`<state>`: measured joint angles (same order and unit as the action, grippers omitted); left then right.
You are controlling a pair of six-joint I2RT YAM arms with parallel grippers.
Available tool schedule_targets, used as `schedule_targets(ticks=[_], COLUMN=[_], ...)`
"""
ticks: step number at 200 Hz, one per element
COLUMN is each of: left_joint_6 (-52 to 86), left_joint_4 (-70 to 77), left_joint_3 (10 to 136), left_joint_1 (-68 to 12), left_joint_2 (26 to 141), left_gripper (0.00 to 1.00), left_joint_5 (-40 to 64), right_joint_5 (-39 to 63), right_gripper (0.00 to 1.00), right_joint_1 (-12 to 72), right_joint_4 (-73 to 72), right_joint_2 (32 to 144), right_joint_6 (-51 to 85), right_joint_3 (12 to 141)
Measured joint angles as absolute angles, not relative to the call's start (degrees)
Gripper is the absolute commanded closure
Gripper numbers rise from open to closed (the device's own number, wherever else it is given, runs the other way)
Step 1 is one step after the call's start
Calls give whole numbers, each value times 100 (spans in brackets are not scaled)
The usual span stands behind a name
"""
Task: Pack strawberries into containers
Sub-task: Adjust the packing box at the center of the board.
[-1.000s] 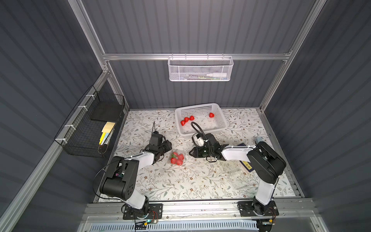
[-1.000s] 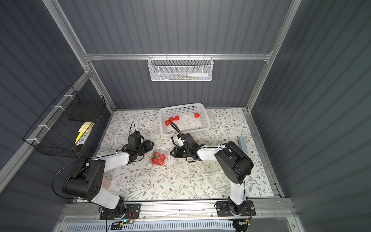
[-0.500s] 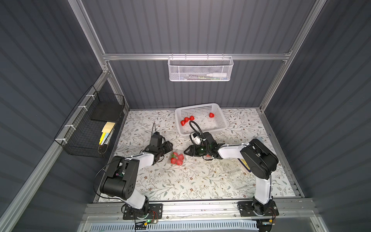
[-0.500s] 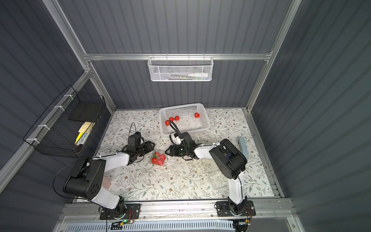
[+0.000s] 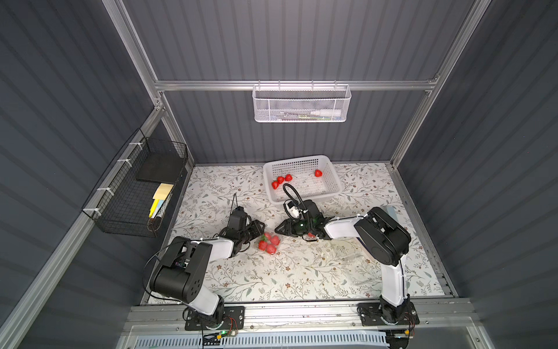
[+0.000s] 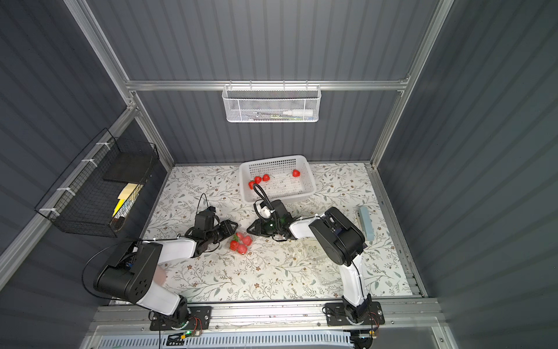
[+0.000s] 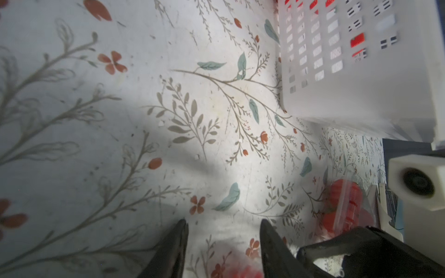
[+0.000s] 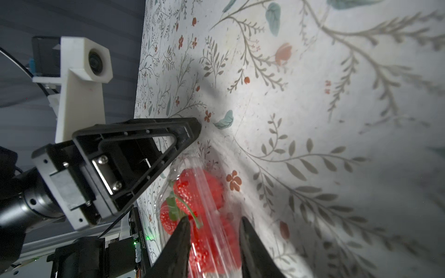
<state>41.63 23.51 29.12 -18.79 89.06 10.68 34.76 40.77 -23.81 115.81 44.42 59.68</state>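
A clear container (image 5: 269, 243) (image 6: 240, 242) holding a few red strawberries (image 8: 197, 190) lies on the flowered table between my two grippers. My left gripper (image 5: 261, 227) (image 7: 224, 225) is at its left far corner, open, with bare table between its tips and a red blur deeper between the fingers. My right gripper (image 5: 277, 232) (image 8: 214, 222) is at the right far corner, open, its fingers (image 8: 184, 231) apart over the container's clear lid. Several more strawberries (image 5: 280, 179) (image 6: 296, 173) lie in the white basket (image 5: 302, 158).
Faint empty clear containers (image 5: 350, 258) (image 6: 328, 282) lie on the table by the right arm. A pale blue bar (image 6: 363, 223) lies near the right edge. A black wire basket (image 5: 136, 187) hangs on the left wall and a white mesh one (image 5: 302, 102) on the back wall.
My right gripper has swung left to the strawberry container; its jaws widened and then narrowed again. The left gripper has moved a little toward the front and right.
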Motion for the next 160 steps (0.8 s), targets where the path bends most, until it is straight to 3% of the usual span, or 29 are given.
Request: schedule_targets(ticks=[66,108,160], left_joint_6=[4062,4007,4362], left_joint_4=[1804,1275,1586], left_joint_3=[3210,3636,2794], left_joint_1=[-1883,-1883,-2152], left_joint_2=[8847,8178,7802], left_gripper=[43,39,27], left_joint_5=[794,204,298], right_joint_5=[3197,3020,3020], right_gripper=[52,49,48], right_joint_1=[4101,4104,4244], right_joint_4=[-2176,-1874,-1627], right_joint_2=[11240,10722,10724], right_joint_6=[4346,4187,4174], right_joint_3=[5658,5496,5288])
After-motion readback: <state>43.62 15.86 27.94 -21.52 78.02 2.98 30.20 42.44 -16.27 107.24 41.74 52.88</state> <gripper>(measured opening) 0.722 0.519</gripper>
